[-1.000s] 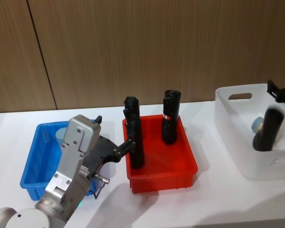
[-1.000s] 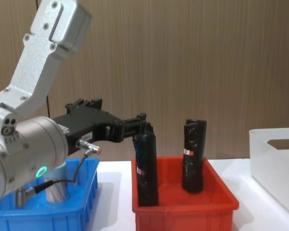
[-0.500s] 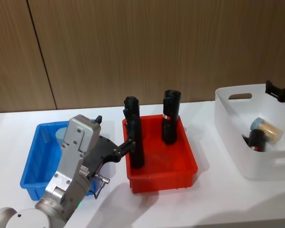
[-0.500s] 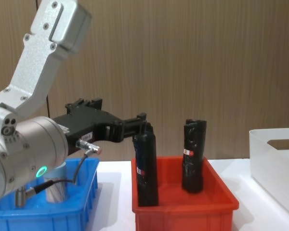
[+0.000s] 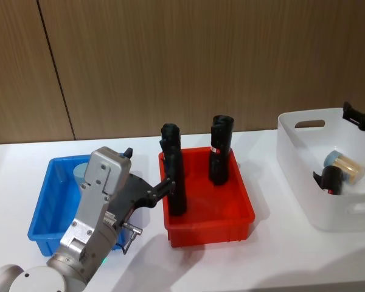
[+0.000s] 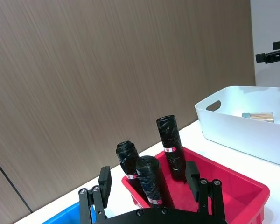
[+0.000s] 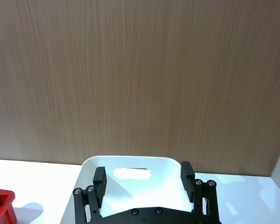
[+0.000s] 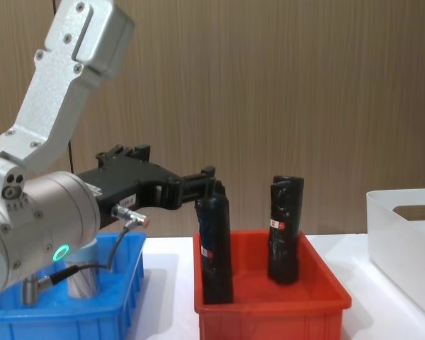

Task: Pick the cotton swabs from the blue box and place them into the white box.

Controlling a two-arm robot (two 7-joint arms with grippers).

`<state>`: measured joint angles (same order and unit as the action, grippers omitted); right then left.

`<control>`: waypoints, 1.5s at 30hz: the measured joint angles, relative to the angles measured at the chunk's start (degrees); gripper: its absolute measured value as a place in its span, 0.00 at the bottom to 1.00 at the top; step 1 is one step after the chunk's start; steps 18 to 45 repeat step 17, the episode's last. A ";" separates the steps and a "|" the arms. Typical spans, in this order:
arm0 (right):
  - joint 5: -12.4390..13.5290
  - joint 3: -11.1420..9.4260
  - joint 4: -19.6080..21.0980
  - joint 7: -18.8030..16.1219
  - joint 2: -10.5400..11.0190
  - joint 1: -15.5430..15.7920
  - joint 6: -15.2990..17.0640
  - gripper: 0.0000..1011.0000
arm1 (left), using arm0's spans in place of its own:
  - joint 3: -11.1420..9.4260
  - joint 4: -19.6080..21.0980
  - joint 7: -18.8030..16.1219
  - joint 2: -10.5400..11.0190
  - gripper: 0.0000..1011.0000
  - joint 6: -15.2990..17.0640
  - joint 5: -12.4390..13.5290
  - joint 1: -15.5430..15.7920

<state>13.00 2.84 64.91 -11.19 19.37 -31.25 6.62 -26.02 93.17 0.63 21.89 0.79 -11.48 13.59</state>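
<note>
A white counter in front of a wood-panelled wall holds three bins in a row. The red bin serves as the landmark, sitting in the middle.

To the robot's left of the red bin is the blue box. One jar of cotton swabs stands upright inside it, largely hidden behind the left arm; its pale lid shows at the back of the box in the head view.

To the robot's right of the red bin, well apart from it, is the white box, with its oval handle slot on the far wall. Another jar of cotton swabs lies on its side inside, tan sticks visible through the clear wall. A black cylinder lies just beside that jar.

Black wrapped cylinders stand upright in the red bin, each with a small red and white label; the left wrist view shows three.

The left pincer hovers just past the blue box, pointing toward the red bin, its two fingers spread wide and holding nothing.

The right pincer hangs above the white box, on the side away from the red bin, its fingers also spread wide and empty.
</note>
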 joint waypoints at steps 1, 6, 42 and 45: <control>0.01 -0.01 0.02 -0.01 0.01 0.01 -0.01 0.99 | 0.00 0.00 0.00 0.00 0.99 0.00 0.00 0.00; 0.06 -0.04 0.16 -0.03 0.03 0.09 -0.04 0.99 | 0.00 0.00 0.00 0.00 0.99 0.00 0.00 0.00; 0.12 -0.10 0.29 -0.04 0.05 0.15 -0.09 0.99 | 0.00 0.00 0.00 0.00 0.99 0.00 0.00 0.00; 0.12 -0.10 0.29 -0.04 0.05 0.15 -0.09 0.99 | 0.00 0.00 0.00 0.00 0.99 0.00 0.00 0.00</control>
